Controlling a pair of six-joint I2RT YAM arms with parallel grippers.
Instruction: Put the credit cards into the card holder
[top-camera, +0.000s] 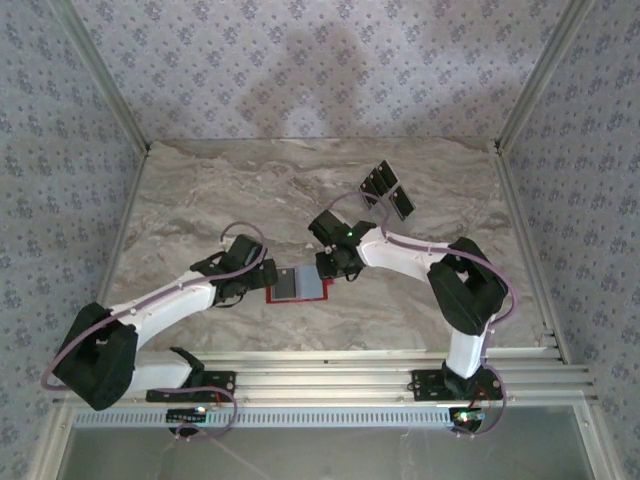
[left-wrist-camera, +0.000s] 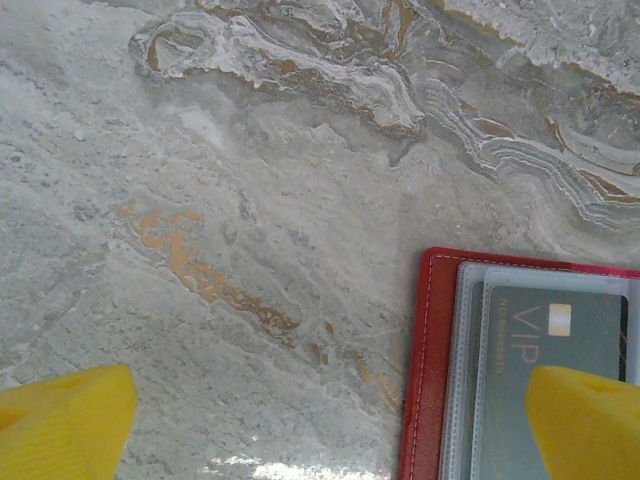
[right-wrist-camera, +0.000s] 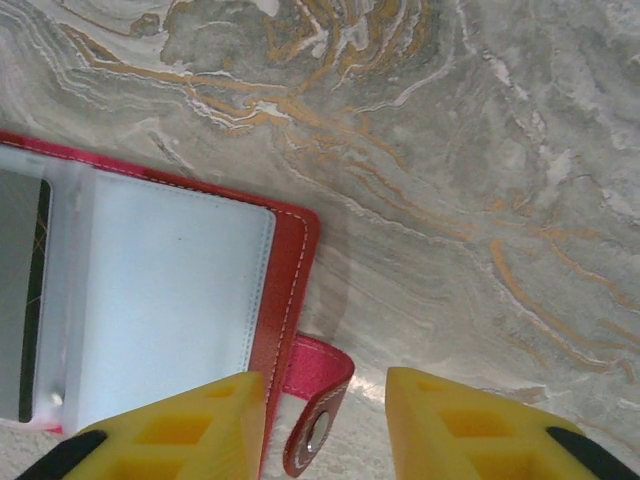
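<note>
One card (VIP) in red holder

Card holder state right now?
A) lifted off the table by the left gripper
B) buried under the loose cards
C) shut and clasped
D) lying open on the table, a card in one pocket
D: the card holder lies open and flat on the table, and the left wrist view shows a grey VIP card behind one of its clear pockets.
</note>
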